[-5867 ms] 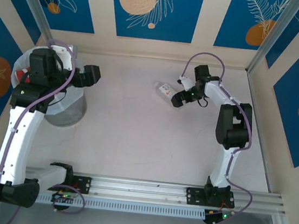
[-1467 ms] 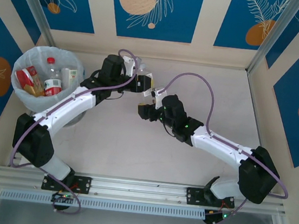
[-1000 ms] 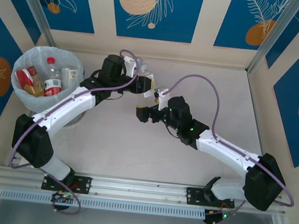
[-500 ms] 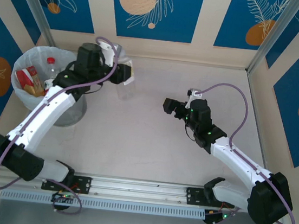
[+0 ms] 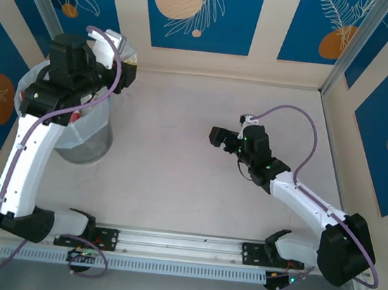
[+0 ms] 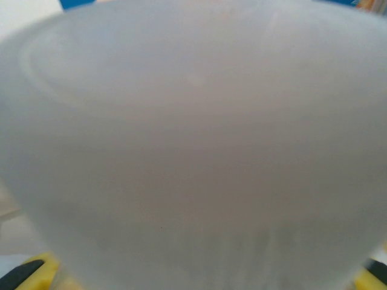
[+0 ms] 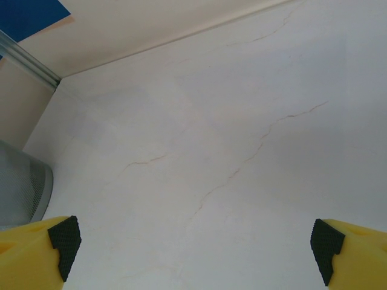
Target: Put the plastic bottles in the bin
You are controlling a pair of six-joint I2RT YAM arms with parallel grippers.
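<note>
Leftward, left gripper (image 5: 123,66) clasping bottle (image 6: 193,151) (blurred) by bin (image 5: 88,143), right gripper (image 7: 193,241) agape

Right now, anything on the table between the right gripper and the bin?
Just bare table between the right gripper and the bin, seen in the top and right wrist views.

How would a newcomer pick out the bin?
Look to the far left corner of the table, where the left arm reaches over. The bin stands there on the tabletop. It is the one round tub in the scene, with a grey mesh wall and a white bag lining.
</note>
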